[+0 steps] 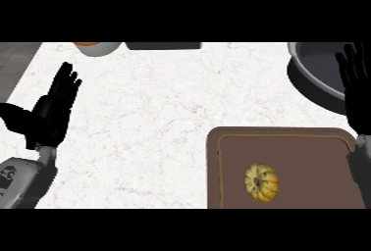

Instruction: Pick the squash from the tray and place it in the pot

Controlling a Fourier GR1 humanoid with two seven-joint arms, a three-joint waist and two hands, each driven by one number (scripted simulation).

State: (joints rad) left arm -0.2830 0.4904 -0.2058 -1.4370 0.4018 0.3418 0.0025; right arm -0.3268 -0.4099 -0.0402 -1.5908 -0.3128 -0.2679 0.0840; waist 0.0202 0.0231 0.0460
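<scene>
A small yellow ribbed squash point(261, 182) lies on the brown tray point(311, 147) at the lower right. The dark grey pot point(319, 66) stands at the upper right, partly cut off by the view's edge. My right hand point(357, 93) is open at the right edge, fingers straight and pointing up, lying over the pot's near rim and the tray's far right corner, well apart from the squash. At the left my left hand point(54, 105) rests open with fingers up, far from the tray.
On the white marble counter point(159, 112), an orange-filled bowl point(96, 47) and a dark flat object point(163, 45) sit at the far edge. A grey strip point(14, 63) runs along the counter's left side.
</scene>
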